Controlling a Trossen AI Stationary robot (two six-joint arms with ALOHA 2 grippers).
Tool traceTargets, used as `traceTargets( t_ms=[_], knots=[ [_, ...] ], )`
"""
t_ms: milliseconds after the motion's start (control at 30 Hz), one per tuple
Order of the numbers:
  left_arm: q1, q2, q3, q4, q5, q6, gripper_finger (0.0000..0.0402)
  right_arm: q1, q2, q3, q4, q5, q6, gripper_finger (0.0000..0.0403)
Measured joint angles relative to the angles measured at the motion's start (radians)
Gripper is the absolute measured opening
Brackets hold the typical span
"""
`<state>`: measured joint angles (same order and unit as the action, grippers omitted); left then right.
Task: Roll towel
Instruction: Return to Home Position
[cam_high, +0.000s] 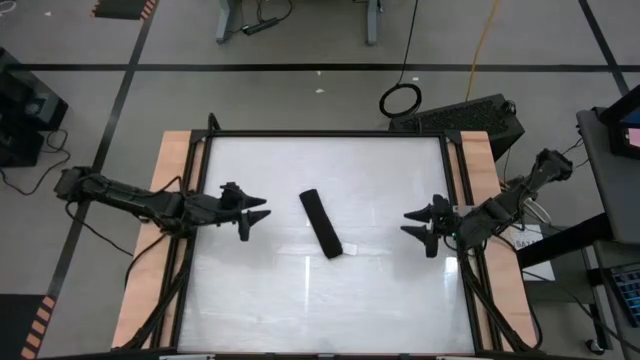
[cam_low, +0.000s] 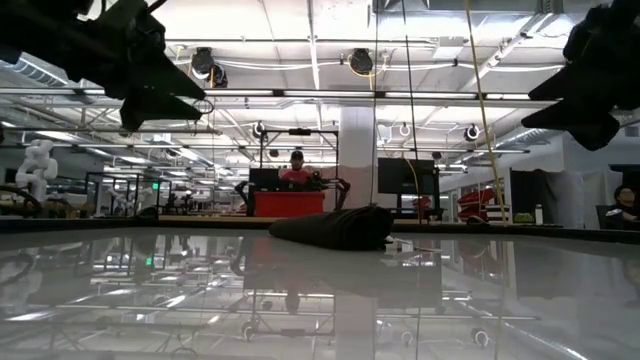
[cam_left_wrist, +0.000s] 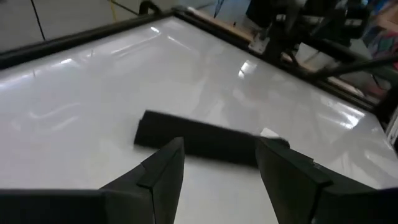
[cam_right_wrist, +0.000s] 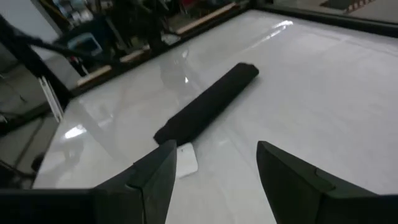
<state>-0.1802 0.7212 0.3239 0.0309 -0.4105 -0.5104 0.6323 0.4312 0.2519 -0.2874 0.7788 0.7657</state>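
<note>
The towel is a black cloth rolled into a narrow roll, lying on the white table near its middle, with a small white tag at its near end. It also shows in the low view as the towel, and in the wrist views as the towel and the towel. My left gripper hangs open above the table, left of the roll. My right gripper hangs open to the right of it. Neither touches the towel.
The white tabletop has a black frame and wooden side rails. A dark case stands on the floor beyond the far right corner. A person sits at a red bench far behind the table.
</note>
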Motion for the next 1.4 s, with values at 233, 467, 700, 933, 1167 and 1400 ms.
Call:
traceTargets(
  t_ms=[233,467,700,933,1167,1400],
  knots=[
    [0.060,-0.004,-0.127,0.314,0.030,0.036,0.0206,-0.054,-0.205,-0.139,0.087,-0.002,-0.072,0.0209],
    [0.082,-0.004,-0.310,0.515,0.041,-0.055,0.0206,-0.104,-0.302,-0.170,0.135,-0.012,-0.208,0.0194],
    [0.082,-0.002,-0.317,0.494,0.025,-0.029,0.0206,-0.165,-0.333,-0.170,0.132,-0.034,-0.318,0.0175],
    [0.082,-0.002,-0.318,0.493,0.001,0.021,0.0206,-0.217,-0.336,-0.170,0.132,-0.082,-0.392,0.0168],
    [0.082,-0.002,-0.318,0.492,0.000,0.023,0.0206,-0.230,-0.336,-0.170,0.132,-0.018,-0.456,0.0168],
    [0.082,-0.002,-0.318,0.492,-0.001,0.022,0.0206,-0.230,-0.336,-0.170,0.134,0.004,-0.415,0.0169]
  ],
)
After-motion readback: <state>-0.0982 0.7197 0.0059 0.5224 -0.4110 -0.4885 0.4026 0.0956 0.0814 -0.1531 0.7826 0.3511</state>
